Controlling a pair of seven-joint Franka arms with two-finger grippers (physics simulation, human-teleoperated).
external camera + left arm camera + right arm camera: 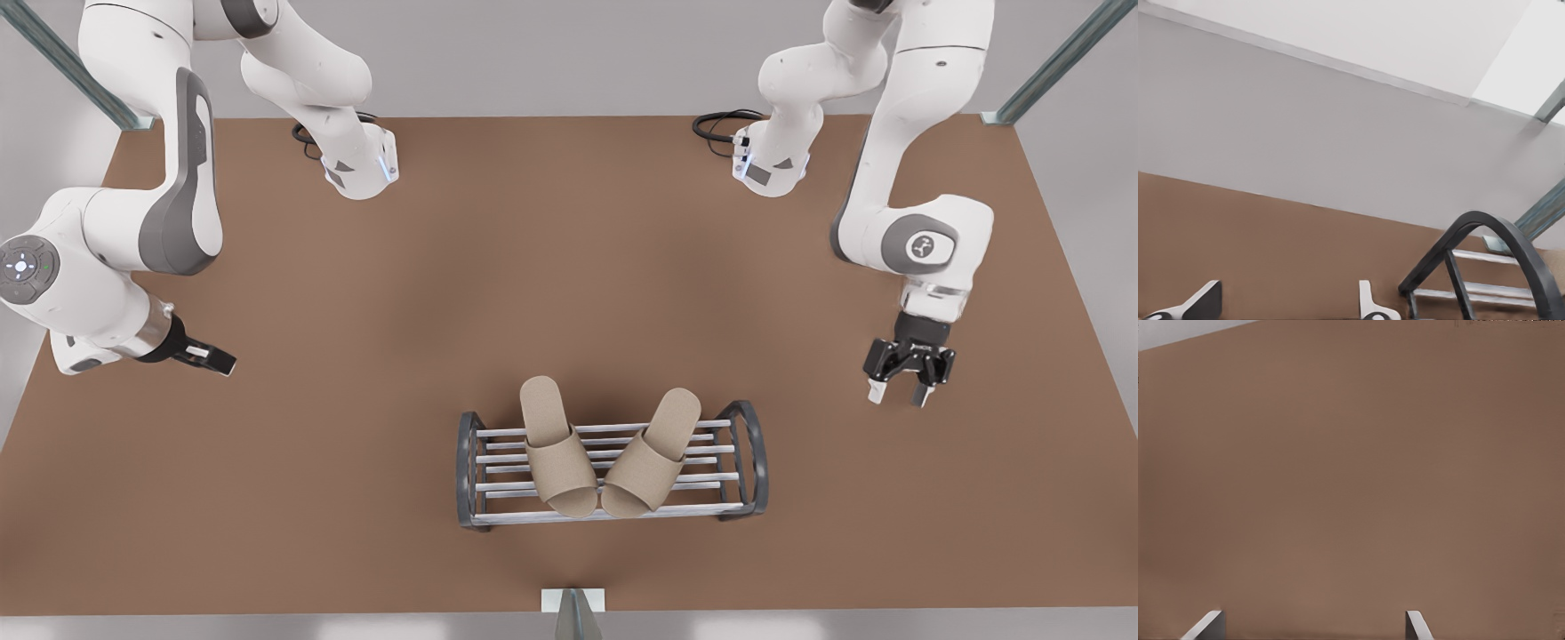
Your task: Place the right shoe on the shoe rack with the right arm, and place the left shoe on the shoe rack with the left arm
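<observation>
Left gripper (pixel 222 364) first: it sits low over the table (pixel 569 267) on the front view's right, lying almost level, nose aimed toward the table's near edge. In the left wrist view its fingertips (pixel 1205 300) stand spread with nothing between them. Off to the right in that view rises the dark arched end frame of the shoe rack (pixel 1511 233), silver rods running away behind it. So the rack lies off to the side of that gripper's own pointing line, well apart from it.

Over to the right gripper (pixel 898 395), on the front view's left. It points down at a slant, jaws parted and empty, and its wrist view gives bare brown table between the fingertips (pixel 1418 627). The rack is away from it, toward the front view's right.

Now the shoe rack (pixel 467 471) itself, centred near the table's near edge, its long axis running across the front view. Both shoes are on it already: one slipper (pixel 556 449) toward the front view's left, the other slipper (pixel 653 453) toward the right. Each lies across the rods, with the far ends splayed apart and overhanging the far rod and the near ends close together, perhaps touching.

I'd call the placing done, with both arms waiting clear. The front view shows the slippers; the left wrist view adds how upright that end frame stands.
</observation>
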